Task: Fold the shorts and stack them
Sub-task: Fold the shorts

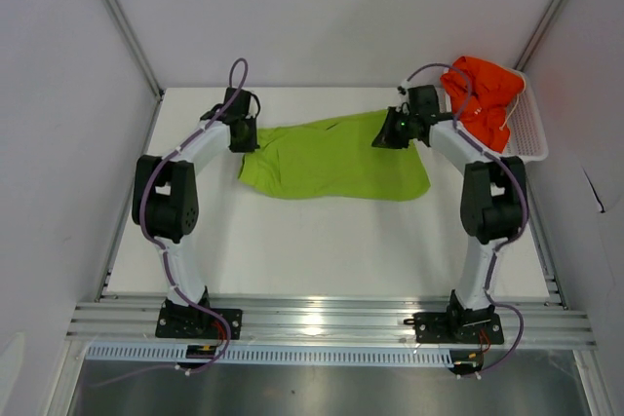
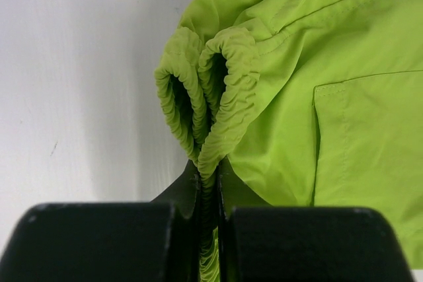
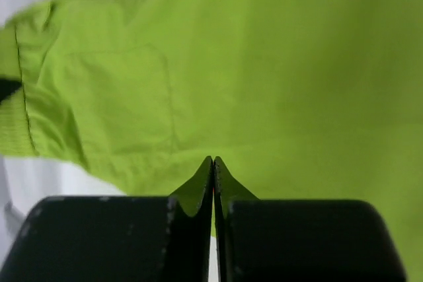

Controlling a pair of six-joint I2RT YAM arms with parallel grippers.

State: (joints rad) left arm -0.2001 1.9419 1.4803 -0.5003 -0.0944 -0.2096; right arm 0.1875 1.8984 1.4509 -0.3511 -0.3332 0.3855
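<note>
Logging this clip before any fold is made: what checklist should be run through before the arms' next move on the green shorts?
1. Left gripper grip: ok, shut on the bunched elastic waistband of the lime green shorts.
2. Right gripper grip: not ok, shut but empty over the shorts; green fabric shows beyond the closed jaws.
3. Shorts spread flat: not ok, rumpled between the grippers, with the waistband end gathered.
4. Orange-red shorts out of the way: ok, heaped in the white mesh basket, apart from the green pair.
5. Fold made: not ok, not yet folded.
</note>
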